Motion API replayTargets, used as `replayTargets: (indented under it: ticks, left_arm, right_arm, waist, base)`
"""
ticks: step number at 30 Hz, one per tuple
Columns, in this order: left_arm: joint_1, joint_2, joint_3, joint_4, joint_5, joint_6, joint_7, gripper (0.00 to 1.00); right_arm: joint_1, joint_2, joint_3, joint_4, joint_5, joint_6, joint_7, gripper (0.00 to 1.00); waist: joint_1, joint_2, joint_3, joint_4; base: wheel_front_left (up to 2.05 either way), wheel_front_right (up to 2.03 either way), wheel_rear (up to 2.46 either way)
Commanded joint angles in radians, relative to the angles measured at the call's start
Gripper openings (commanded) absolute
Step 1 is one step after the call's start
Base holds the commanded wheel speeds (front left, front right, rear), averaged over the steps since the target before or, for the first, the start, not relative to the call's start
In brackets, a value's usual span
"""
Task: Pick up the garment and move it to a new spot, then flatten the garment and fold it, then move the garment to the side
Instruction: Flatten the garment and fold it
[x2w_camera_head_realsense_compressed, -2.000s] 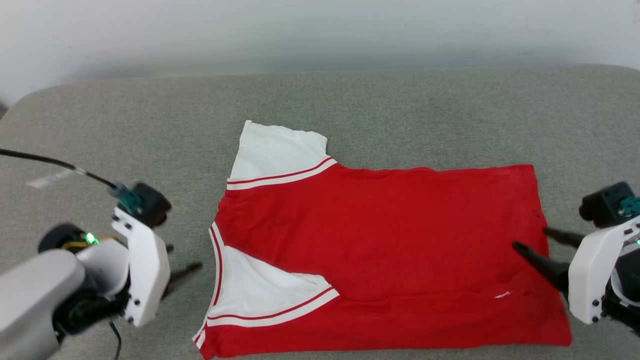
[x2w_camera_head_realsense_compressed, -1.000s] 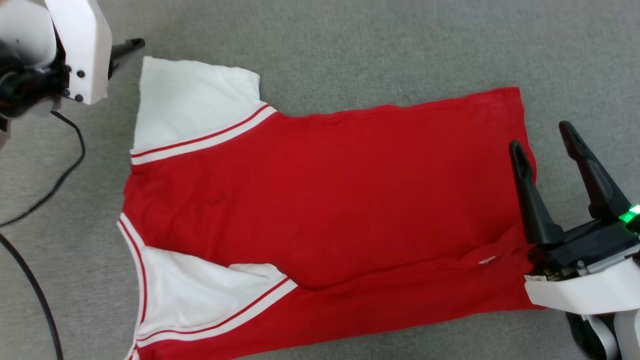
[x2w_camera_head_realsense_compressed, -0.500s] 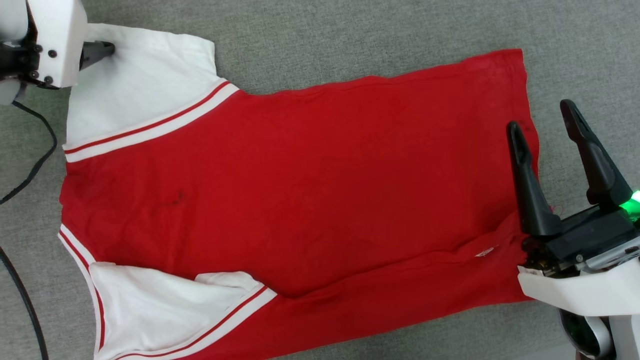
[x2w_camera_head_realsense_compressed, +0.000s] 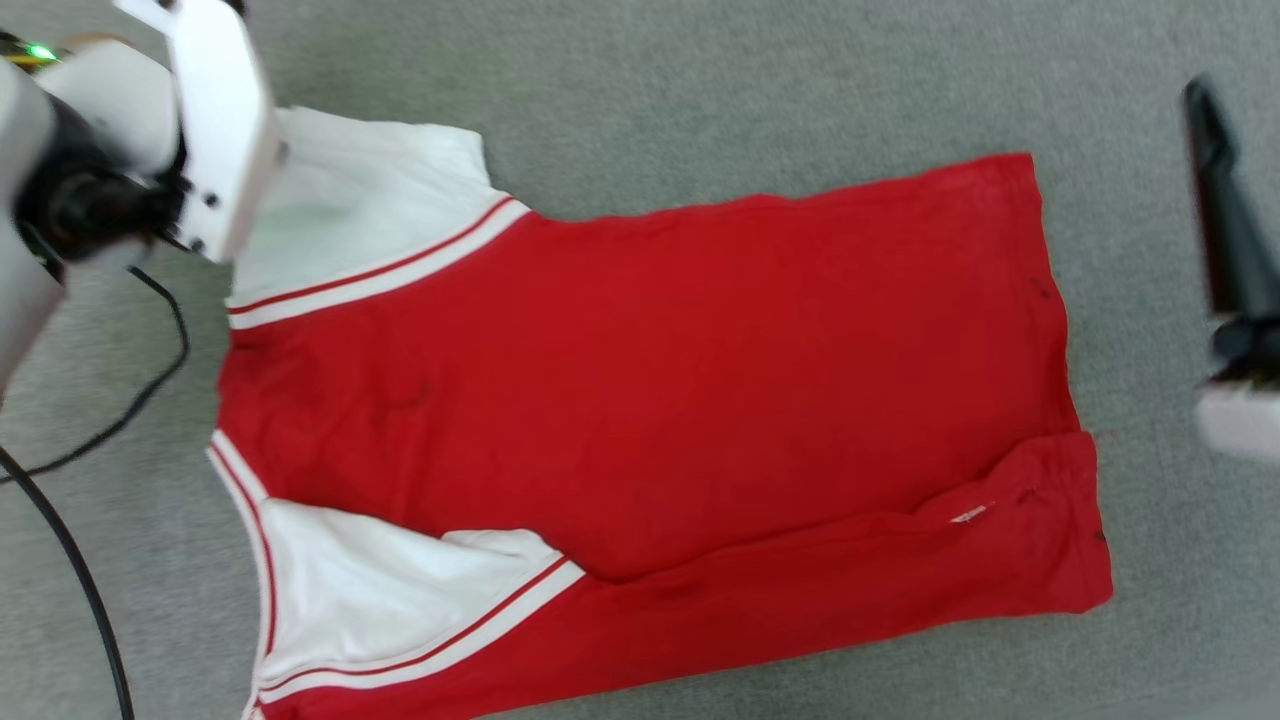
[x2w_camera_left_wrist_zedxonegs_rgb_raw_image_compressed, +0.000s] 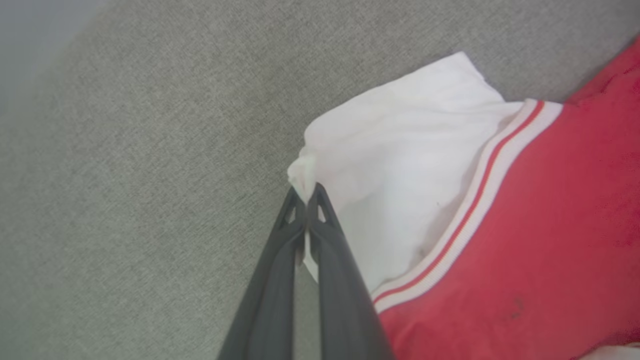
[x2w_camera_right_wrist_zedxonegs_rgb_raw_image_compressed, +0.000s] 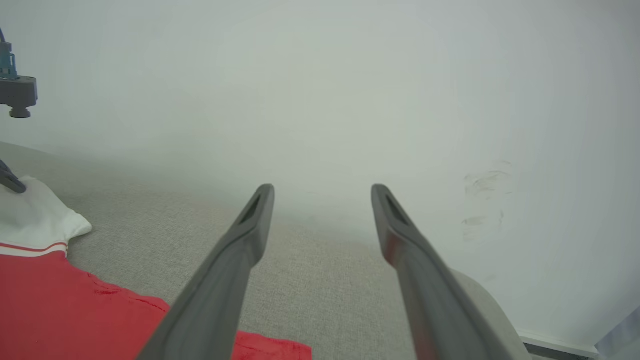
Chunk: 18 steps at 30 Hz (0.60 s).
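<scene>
Since the garment (x2w_camera_head_realsense_compressed: 640, 380) lies spread nearly flat on the grey surface (x2w_camera_head_realsense_compressed: 700, 90), its near long edge seemingly turned over, I judge the flattening about done and the folding barely begun. My left jaws are pinched tight on its white shoulder corner (x2w_camera_left_wrist_zedxonegs_rgb_raw_image_compressed: 306, 175). My right jaws stand wide apart, empty, beyond the hem. Further folds and the move aside are not yet done.

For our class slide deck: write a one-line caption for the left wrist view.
Left end effector shut on the white corner of the red garment on grey surface.
</scene>
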Motion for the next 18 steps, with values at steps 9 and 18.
replayTargets:
  ticks: [9,18]
  left_arm:
    - [0.038,0.023,-0.070,-0.181,0.005,-0.001,-0.106,0.00]
    - [0.006,-0.008,-0.107,-0.253,0.021,-0.001,-0.166,0.00]
  right_arm:
    - [-0.238,-0.279,0.118,0.156,0.163,-0.001,0.466,1.00]
    - [-0.420,-0.439,0.344,0.321,0.418,-0.001,0.964,1.00]
  waist:
    - [-0.0001,0.0000,-0.092,0.103]
    - [-0.0001,0.0000,-0.069,0.168]
  base:
    - [0.00,0.00,0.00]
    - [0.00,0.00,0.00]
